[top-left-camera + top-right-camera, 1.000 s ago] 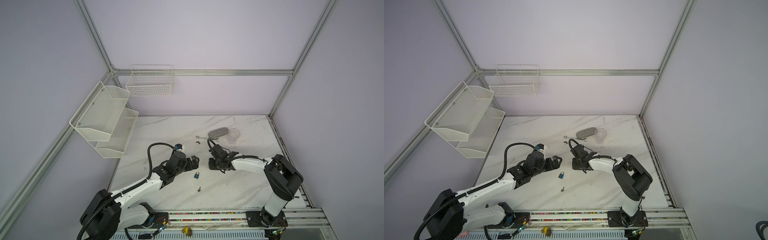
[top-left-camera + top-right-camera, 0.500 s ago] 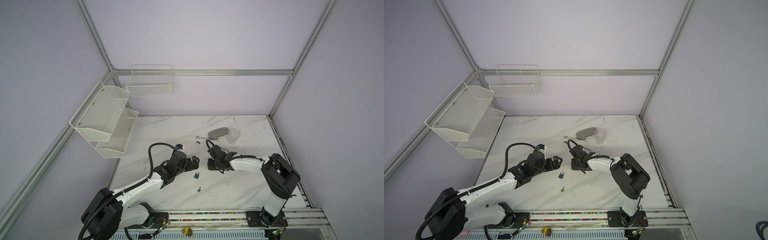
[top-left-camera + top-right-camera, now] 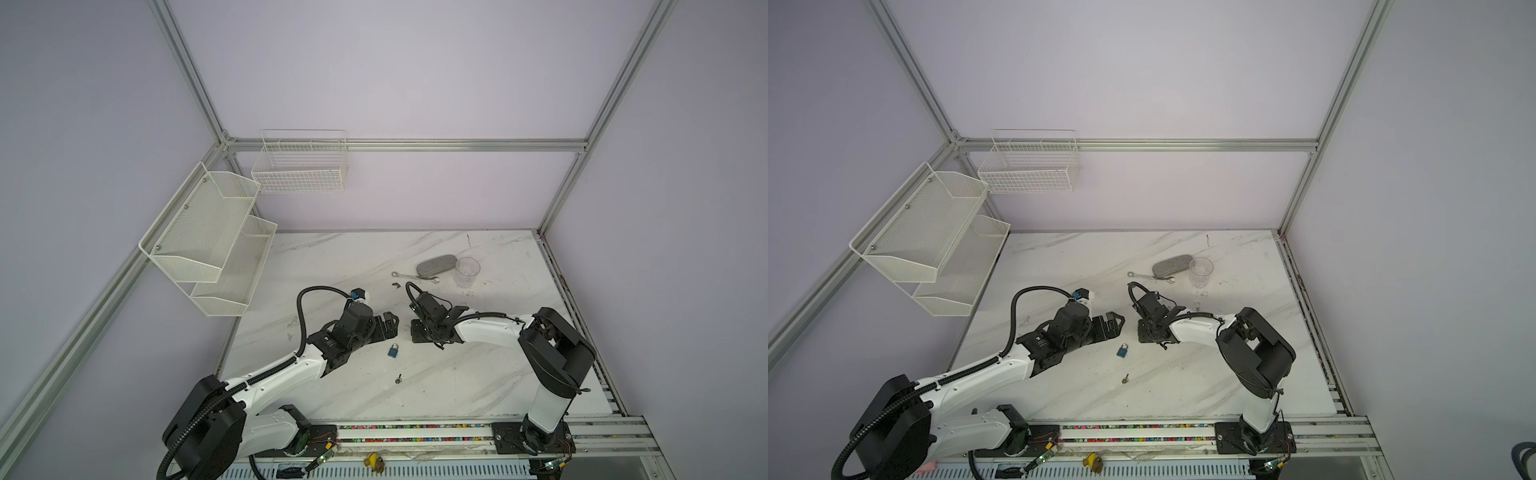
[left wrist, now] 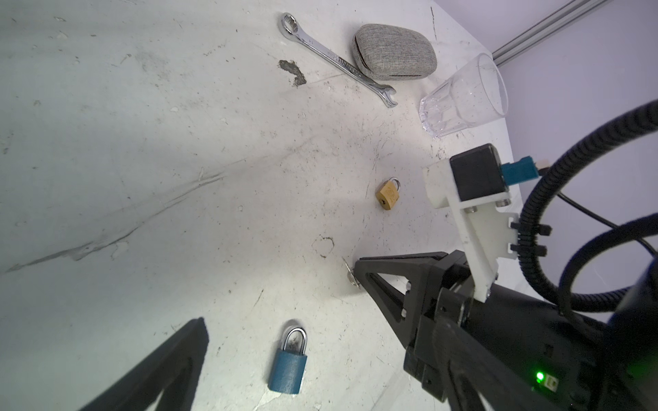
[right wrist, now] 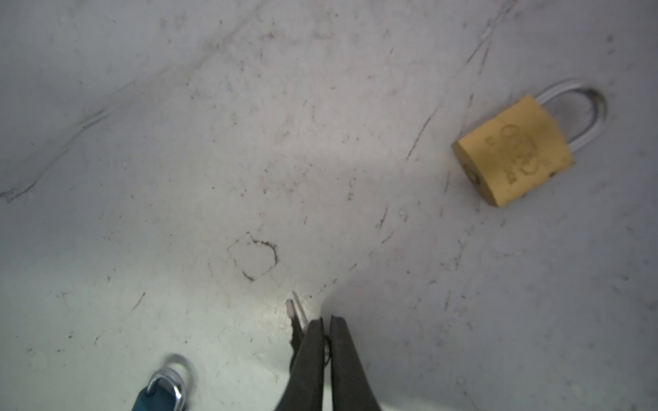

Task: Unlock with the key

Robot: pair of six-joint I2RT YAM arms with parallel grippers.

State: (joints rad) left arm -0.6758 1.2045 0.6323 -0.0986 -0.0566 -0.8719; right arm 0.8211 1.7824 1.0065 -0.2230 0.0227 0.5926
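- White marble-look tabletop [image 3: 353,257], scuffed and flecked with dirt, fills a booth of pale lilac walls and aluminium framing.
- At the table's middle lies the small silver key [image 5: 292,309]. Its blade pokes out beside one finger, at the very tip of the right gripper [image 5: 325,322]. The left wrist view shows it at that same tip with a ring on it.
- That right gripper has its jaws pressed almost together, tips down at the table. A thin dark loop sits in the slit between them. Whether the key itself is pinched cannot be told.
- The blue padlock [image 3: 393,351] lies flat near the key, shackle seated, slightly nearer the front rail than either gripper.
- The left gripper [image 3: 392,326] is spread wide and holds nothing, just beside the blue padlock.
- The brass padlock [image 5: 512,149] lies flat farther back with its shackle seated. Its face carries an embossed round logo and letters, too blurred to read.
- A small dark piece [image 3: 399,378] lies nearer the front rail, too small to identify.
- The wrench [image 4: 338,60] has stamped lettering along its shank that is not legible. It lies right against a grey fabric case [image 4: 395,53].
- A clear glass [image 3: 467,270] stands upright just beside the case.
- White mesh shelves [image 3: 208,232] and a wire basket [image 3: 301,166] hang on the walls.
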